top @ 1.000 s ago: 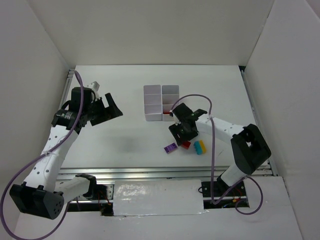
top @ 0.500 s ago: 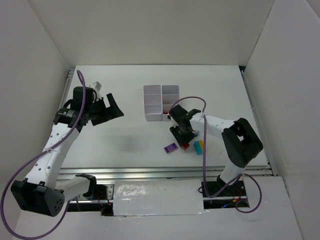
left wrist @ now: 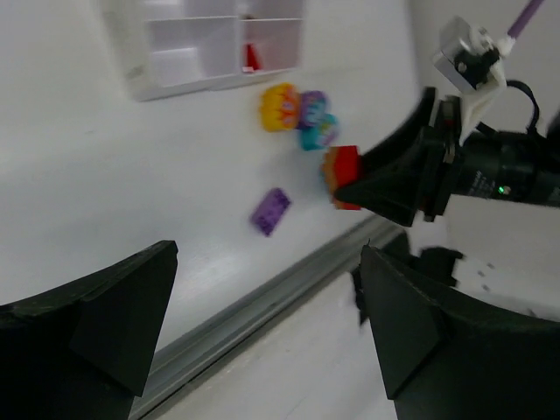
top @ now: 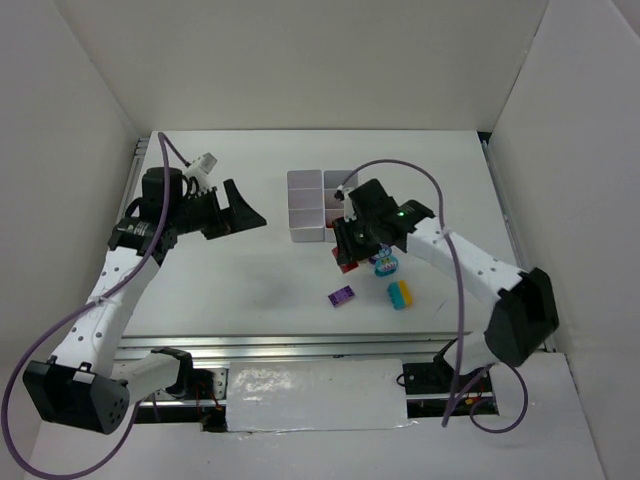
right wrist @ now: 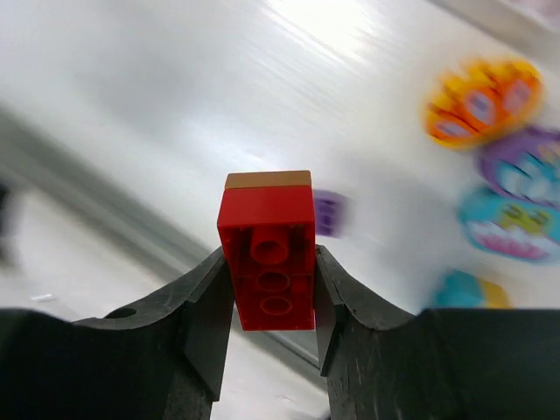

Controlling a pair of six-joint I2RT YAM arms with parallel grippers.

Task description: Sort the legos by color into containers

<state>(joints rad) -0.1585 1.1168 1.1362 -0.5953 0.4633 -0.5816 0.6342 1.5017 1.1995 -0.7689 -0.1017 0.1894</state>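
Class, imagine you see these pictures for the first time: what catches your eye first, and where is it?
A red brick pinched in the right end effector stands out, held off the table just in front of the white containers. Nearer the arm bases, a purple brick and a teal-and-yellow brick lie loose. The left end effector hangs wide open at the left, holding nothing.

The right gripper (right wrist: 270, 284) pinches a red brick (right wrist: 267, 249) by its sides, hollow underside facing the camera, with an orange strip at its far end. Just beyond it, to the right, lies a small purple brick (right wrist: 331, 214). Further ahead and right, blurred, sit an orange patterned brick (right wrist: 481, 103), a purple patterned brick (right wrist: 525, 162) and a teal patterned brick (right wrist: 512, 226). Closer in is a teal-and-yellow brick (right wrist: 464, 291).
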